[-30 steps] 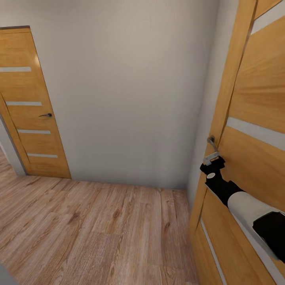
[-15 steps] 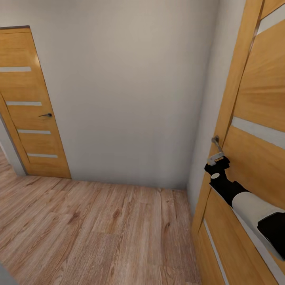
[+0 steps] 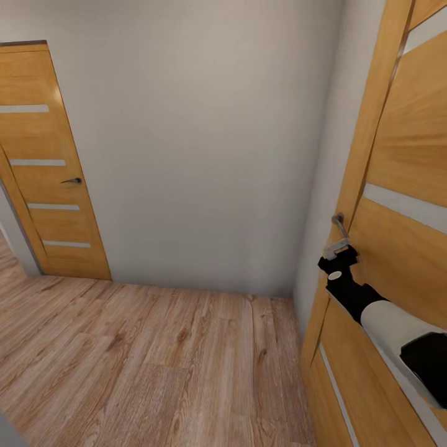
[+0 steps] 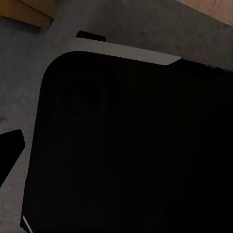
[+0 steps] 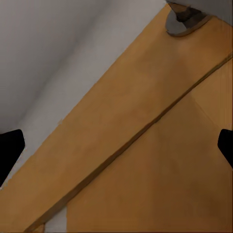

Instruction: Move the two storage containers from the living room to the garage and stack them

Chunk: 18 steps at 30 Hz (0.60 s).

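The right gripper (image 3: 336, 249) sits at the metal handle (image 3: 338, 225) of a wooden door (image 3: 397, 186) at the right; its fingertips stand wide apart in the right wrist view, gripping nothing. The left gripper's jaws cannot be told. A second wooden door (image 3: 43, 161) stands across the wood-plank flooring (image 3: 155, 360).

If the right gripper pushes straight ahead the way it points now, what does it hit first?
Most likely the light wood door panel just beneath the grey metal lever handle. The right gripper, fingers spread wide, faces that panel close up; exact gap is unclear.
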### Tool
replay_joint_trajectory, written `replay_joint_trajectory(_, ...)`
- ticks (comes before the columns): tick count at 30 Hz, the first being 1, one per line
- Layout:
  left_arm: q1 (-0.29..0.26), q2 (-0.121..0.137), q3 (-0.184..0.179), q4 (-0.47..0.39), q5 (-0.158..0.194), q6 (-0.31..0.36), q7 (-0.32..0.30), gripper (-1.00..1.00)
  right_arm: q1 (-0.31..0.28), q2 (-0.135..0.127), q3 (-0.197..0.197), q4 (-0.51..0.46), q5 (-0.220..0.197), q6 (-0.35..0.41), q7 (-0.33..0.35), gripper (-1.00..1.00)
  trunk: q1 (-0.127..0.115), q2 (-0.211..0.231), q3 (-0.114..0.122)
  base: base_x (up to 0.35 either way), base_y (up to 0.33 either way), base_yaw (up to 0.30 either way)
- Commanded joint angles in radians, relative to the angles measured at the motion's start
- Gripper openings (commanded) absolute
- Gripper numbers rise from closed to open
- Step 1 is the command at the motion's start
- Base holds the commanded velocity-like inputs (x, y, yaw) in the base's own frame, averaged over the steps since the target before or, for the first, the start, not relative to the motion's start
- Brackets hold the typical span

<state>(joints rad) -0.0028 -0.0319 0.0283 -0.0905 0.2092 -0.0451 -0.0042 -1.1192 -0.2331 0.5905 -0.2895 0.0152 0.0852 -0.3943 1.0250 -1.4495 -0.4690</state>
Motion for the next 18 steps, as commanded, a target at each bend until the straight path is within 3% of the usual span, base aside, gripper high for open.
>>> replay_joint_trajectory(1,0.000,0.000,0.002,0.000,0.005,-0.002,0.000,1.00,-0.001,0.019,0.006,-0.002,0.001,0.009,-0.004,1.00,0.000,-0.001,-0.001,0.000,0.000,0.000)
replay_joint_trajectory(5,0.000,0.000,0.002,0.000,0.005,-0.003,0.000,1.00,0.000,0.183,-0.001,0.007,-0.022,0.003,0.009,1.00,0.000,-0.001,-0.001,0.000,0.000,0.000)
replay_joint_trajectory(8,0.000,0.000,0.002,0.000,0.004,-0.003,0.000,1.00,0.001,0.253,-0.004,0.069,-0.078,-0.005,0.046,1.00,0.000,-0.001,-0.001,0.000,0.000,0.000)
replay_joint_trajectory(9,0.000,0.000,0.002,0.000,0.004,-0.003,0.000,1.00,0.001,0.263,-0.004,0.085,-0.094,-0.011,0.057,1.00,0.000,-0.001,-0.001,0.000,0.000,0.000)
replay_joint_trajectory(12,0.000,0.000,0.002,0.000,0.004,-0.003,0.000,1.00,0.003,0.298,-0.006,0.172,-0.194,-0.051,0.153,1.00,0.000,-0.001,-0.001,0.000,0.000,0.000)
replay_joint_trajectory(18,0.000,0.000,0.002,0.000,0.004,-0.003,0.000,1.00,0.013,0.302,-0.007,0.293,-0.360,-0.064,0.340,1.00,0.000,-0.001,-0.001,0.000,0.000,0.000)
